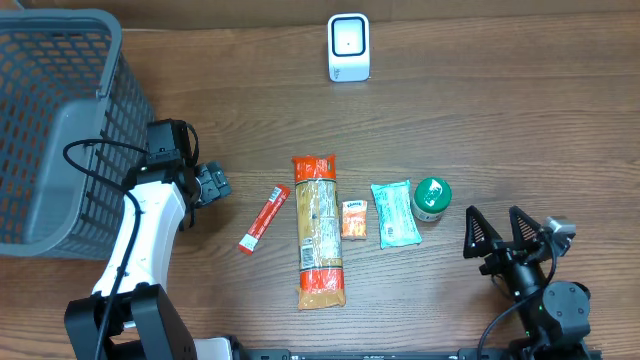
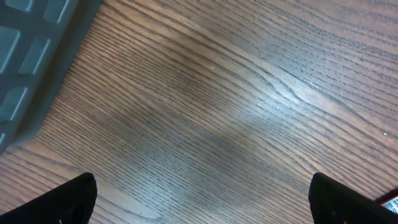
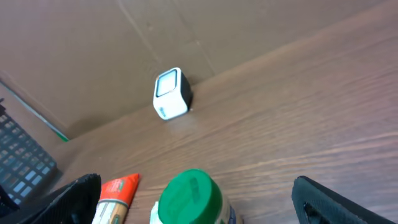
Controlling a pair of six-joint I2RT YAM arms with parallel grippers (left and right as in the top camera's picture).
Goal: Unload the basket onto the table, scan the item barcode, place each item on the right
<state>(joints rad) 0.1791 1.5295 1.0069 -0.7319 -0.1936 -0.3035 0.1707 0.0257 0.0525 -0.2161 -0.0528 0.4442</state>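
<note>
Now the pasta bag [image 1: 319,230] lies flat, well apart from the scanner [image 1: 348,47] on the robot's side; left gripper [image 2: 202,190] and right gripper [image 1: 493,216], flanking it, both gape wide, holding nothing

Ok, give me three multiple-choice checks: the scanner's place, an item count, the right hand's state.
1. The white scanner stands: A) beyond the row of items; B) at the row's left end; C) between the arms.
2. Items in the row: A) three; B) five; C) seven.
3. The right hand is: A) open, empty; B) shut, empty; C) shut on an item.
1 A: it stands alone beyond the row.
2 B: red stick, pasta bag, orange packet, teal pouch, green-lidded jar.
3 A: its fingers stand wide, nothing between them.
</note>
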